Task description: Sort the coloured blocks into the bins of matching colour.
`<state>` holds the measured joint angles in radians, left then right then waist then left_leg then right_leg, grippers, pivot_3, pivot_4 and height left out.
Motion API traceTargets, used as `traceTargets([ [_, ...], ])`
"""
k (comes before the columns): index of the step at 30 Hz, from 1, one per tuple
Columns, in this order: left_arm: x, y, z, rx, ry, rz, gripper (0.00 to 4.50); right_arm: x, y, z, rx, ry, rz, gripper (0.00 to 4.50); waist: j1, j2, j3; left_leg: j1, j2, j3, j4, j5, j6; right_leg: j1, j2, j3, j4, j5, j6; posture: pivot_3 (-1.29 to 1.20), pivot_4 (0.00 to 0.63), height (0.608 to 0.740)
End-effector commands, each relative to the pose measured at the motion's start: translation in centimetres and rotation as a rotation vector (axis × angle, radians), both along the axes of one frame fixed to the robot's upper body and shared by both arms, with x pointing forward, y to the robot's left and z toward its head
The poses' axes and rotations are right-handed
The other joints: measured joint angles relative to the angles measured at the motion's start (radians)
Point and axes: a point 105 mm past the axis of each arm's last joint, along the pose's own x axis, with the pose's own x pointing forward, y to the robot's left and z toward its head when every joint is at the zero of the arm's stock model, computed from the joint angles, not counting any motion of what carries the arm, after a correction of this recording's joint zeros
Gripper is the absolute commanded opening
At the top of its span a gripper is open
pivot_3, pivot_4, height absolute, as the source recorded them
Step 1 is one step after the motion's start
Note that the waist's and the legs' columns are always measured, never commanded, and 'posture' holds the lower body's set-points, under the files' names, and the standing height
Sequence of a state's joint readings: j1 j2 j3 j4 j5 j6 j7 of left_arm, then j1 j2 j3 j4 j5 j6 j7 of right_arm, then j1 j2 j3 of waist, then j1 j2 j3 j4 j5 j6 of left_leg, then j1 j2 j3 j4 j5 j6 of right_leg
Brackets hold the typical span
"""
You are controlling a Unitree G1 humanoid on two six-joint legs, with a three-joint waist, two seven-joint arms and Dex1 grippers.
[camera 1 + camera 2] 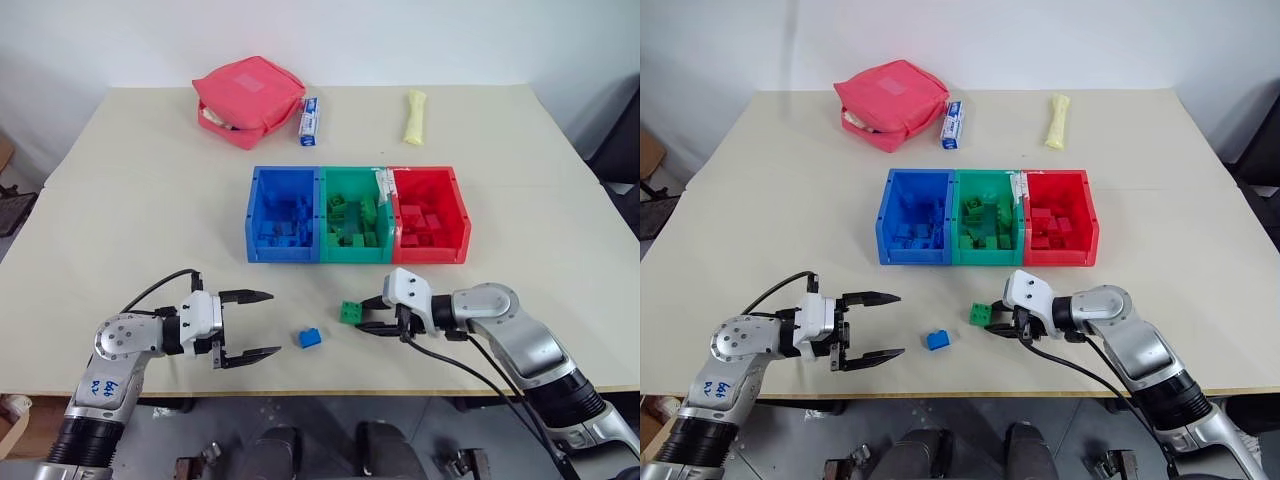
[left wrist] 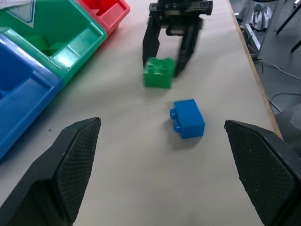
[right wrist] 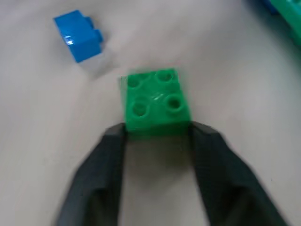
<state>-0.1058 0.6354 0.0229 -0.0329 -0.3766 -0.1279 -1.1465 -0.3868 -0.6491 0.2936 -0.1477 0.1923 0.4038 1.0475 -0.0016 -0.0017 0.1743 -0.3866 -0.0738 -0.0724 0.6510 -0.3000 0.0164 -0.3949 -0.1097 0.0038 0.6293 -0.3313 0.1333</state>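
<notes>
Low in the centre of the left eye view, a small green studded plastic brick sits on the beige tabletop, caught at its near edge between the two black fingertips of the right gripper; the tips press its two sides, studs facing up. Just left of it lies a small blue studded plastic brick, untouched. Further left, the left gripper hovers with its fingers spread wide, the blue brick well apart from them. Above, mid-frame, stands the joined row of open plastic bins: blue, green and red, each already holding bricks of its own colour.
</notes>
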Motion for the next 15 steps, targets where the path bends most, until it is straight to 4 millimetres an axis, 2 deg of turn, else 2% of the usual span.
traceTargets([
  [1, 0.1, 0.0, 1.1, -0.024, -0.050, 0.016, 4.50, 0.1, 0.1, 1.7, 0.054, -0.034, 0.025, 1.38, 0.000, 0.000, 0.000, 0.000, 0.000, 0.000, 0.000, 0.000, 0.000, 0.000, 0.000, 0.000, 0.000, 0.000, 0.000, 0.00, 0.150, 0.740],
  [8, 1.0, 0.3, 2.4, -0.130, -0.055, 0.118, 4.50, 2.6, -0.1, 7.0, 0.227, -0.158, -0.047, 1.38, -0.002, 0.000, 0.000, 0.000, 0.000, 0.000, 0.000, 0.000, 0.000, 0.000, 0.000, 0.000, 0.000, 0.000, 0.000, 0.00, 0.150, 0.740],
  [11, 1.9, 1.4, 3.4, -0.225, -0.063, 0.247, 4.50, 7.0, -0.7, 11.4, 0.342, -0.254, -0.221, 1.38, -0.009, 0.000, 0.000, 0.000, 0.000, 0.001, 0.000, 0.000, -0.001, -0.002, 0.001, 0.001, 0.002, 0.000, 0.000, 0.00, 0.150, 0.740],
  [12, 2.0, 1.7, 3.7, -0.246, -0.063, 0.277, 4.50, 8.2, -0.9, 12.0, 0.348, -0.278, -0.272, 1.38, -0.009, 0.000, 0.000, 0.000, 0.000, 0.001, 0.000, 0.000, -0.001, -0.002, 0.001, 0.001, 0.004, 0.000, 0.000, 0.00, 0.150, 0.740],
  [14, 2.1, 2.1, 3.9, -0.265, -0.062, 0.311, 4.50, 9.6, -0.9, 12.2, 0.341, -0.282, -0.312, 1.38, -0.010, 0.000, 0.000, 0.000, 0.000, 0.001, 0.000, 0.000, -0.001, -0.004, 0.001, 0.001, 0.007, 0.000, 0.000, 0.00, 0.150, 0.740],
  [15, 2.0, 2.3, 3.9, -0.268, -0.060, 0.322, 4.50, 9.9, -0.5, 12.1, 0.332, -0.284, -0.308, 1.73, -0.008, 0.000, 0.000, 0.000, 0.000, 0.001, 0.000, 0.000, -0.001, -0.005, 0.001, 0.001, 0.008, 0.000, 0.000, 0.00, 0.150, 0.740],
])
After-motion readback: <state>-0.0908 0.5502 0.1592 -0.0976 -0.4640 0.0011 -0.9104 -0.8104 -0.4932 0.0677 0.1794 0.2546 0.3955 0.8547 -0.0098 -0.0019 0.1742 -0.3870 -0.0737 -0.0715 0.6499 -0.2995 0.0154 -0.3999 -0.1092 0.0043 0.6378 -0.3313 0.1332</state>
